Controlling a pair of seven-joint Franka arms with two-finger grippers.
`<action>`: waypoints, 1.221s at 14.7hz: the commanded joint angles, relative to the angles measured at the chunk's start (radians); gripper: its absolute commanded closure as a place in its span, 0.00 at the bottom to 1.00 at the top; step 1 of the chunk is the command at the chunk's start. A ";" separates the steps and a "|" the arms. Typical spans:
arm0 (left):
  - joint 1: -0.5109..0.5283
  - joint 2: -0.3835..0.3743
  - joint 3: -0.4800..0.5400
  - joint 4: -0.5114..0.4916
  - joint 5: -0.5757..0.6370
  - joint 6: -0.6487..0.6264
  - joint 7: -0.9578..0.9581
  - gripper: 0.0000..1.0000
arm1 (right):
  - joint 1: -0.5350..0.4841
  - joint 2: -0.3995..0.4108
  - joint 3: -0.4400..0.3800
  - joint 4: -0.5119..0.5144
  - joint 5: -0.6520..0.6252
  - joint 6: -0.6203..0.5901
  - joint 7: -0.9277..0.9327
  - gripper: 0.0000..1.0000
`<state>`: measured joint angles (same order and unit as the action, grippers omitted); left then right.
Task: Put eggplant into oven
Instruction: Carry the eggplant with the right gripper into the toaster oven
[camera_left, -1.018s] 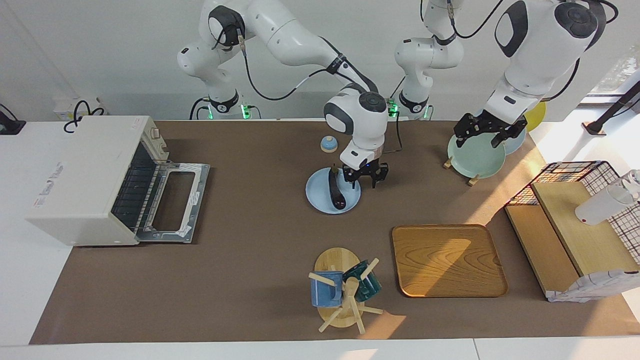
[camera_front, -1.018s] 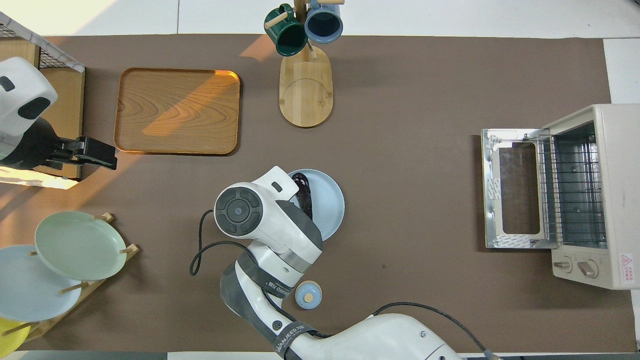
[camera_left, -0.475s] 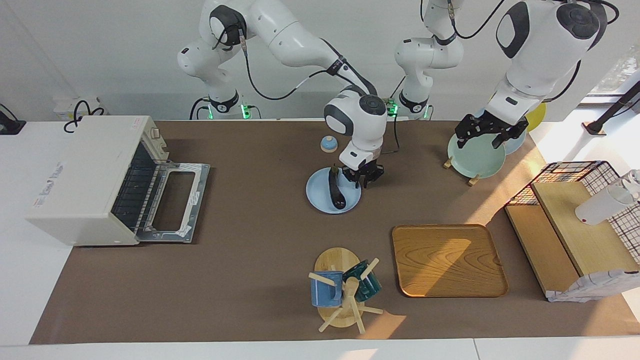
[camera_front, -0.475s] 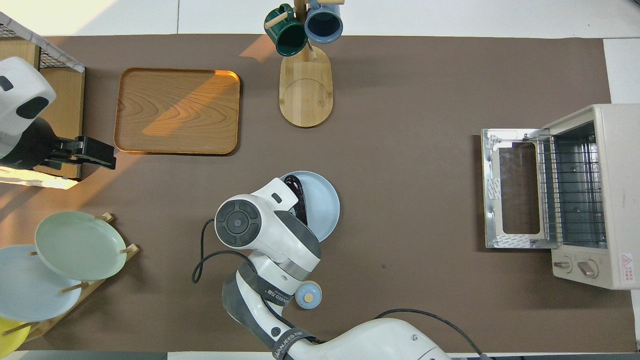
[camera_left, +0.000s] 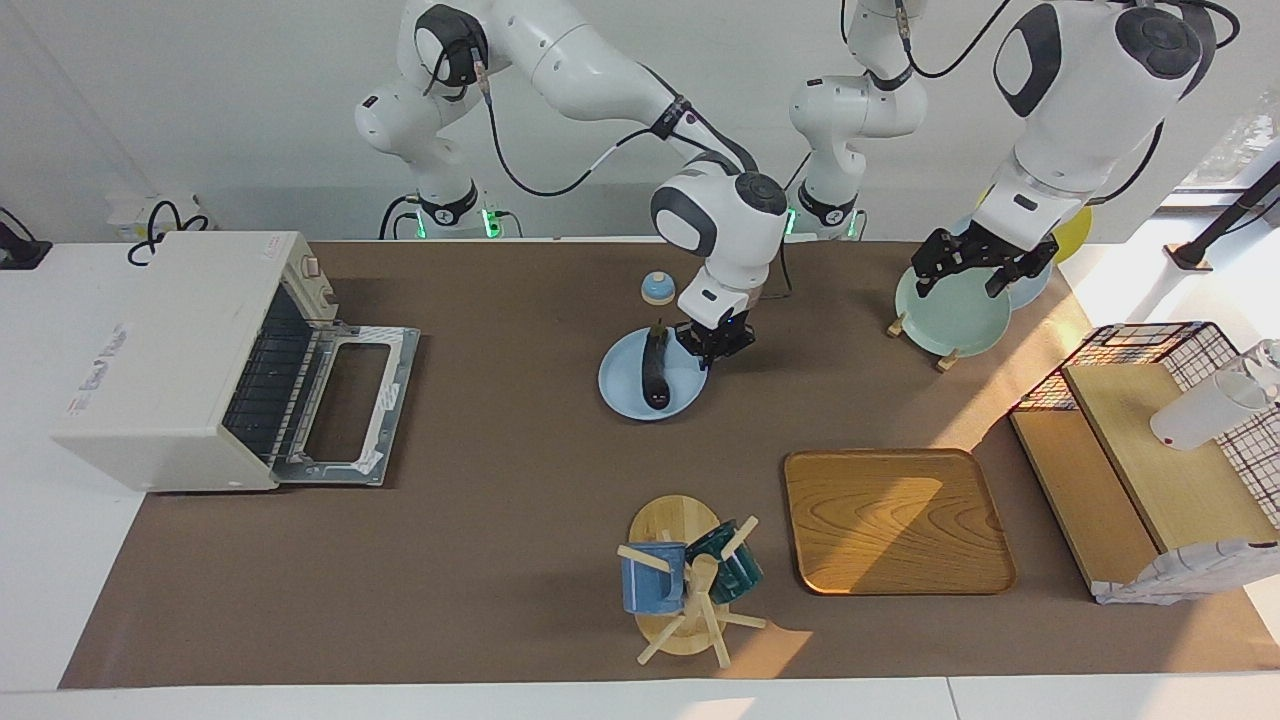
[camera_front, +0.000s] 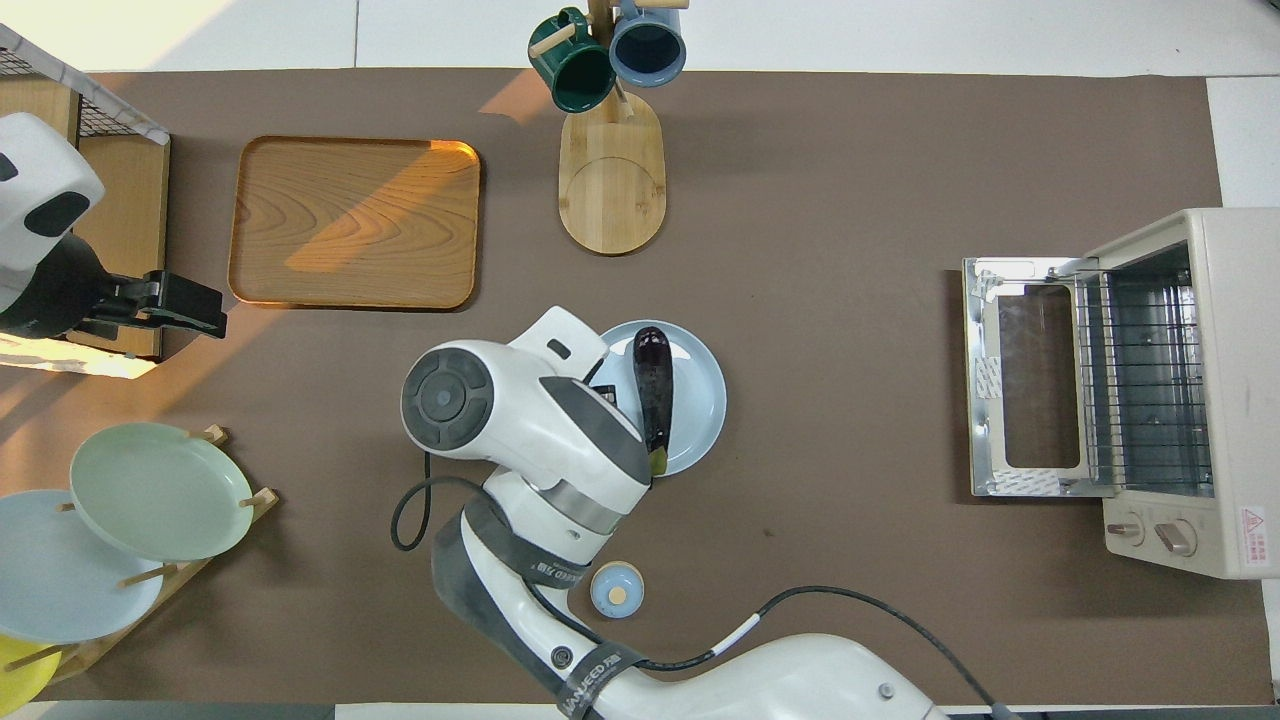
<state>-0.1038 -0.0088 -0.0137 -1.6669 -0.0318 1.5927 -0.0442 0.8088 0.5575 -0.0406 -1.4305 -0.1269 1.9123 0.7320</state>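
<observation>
The dark purple eggplant (camera_left: 654, 372) lies on a light blue plate (camera_left: 622, 390) at the table's middle; it also shows in the overhead view (camera_front: 652, 380), on the plate (camera_front: 700, 400). My right gripper (camera_left: 712, 343) is shut on the plate's rim at the side toward the left arm's end and seems to hold it slightly off the table. The white oven (camera_left: 165, 350) stands at the right arm's end, its door (camera_left: 345, 405) folded down open and its wire rack (camera_front: 1145, 380) bare. My left gripper (camera_left: 962, 275) is open and empty and waits high between the tray and the plate rack.
A mug tree (camera_left: 685, 580) with two mugs and a wooden tray (camera_left: 895, 520) lie farther from the robots than the plate. A small blue dome (camera_left: 657, 288) sits nearer to the robots. A rack of plates (camera_left: 950, 315) and a wire basket shelf (camera_left: 1150, 440) are at the left arm's end.
My right gripper closed on the plate's rim and moved the plate, with the eggplant on it, toward the oven end and a little up. The left arm barely moved.
</observation>
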 joint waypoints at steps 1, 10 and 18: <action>0.023 -0.003 -0.012 0.009 -0.002 -0.019 0.012 0.00 | -0.135 -0.080 0.010 -0.016 -0.017 -0.068 -0.202 1.00; 0.056 -0.003 -0.041 0.007 0.000 -0.017 0.012 0.00 | -0.493 -0.467 0.007 -0.481 -0.056 -0.061 -0.592 1.00; 0.055 -0.008 -0.038 0.004 -0.002 -0.013 0.006 0.00 | -0.801 -0.636 0.010 -0.786 -0.060 0.170 -0.907 1.00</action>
<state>-0.0691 -0.0098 -0.0386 -1.6669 -0.0317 1.5912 -0.0439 0.0656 -0.0133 -0.0492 -2.0939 -0.1698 1.9821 -0.1235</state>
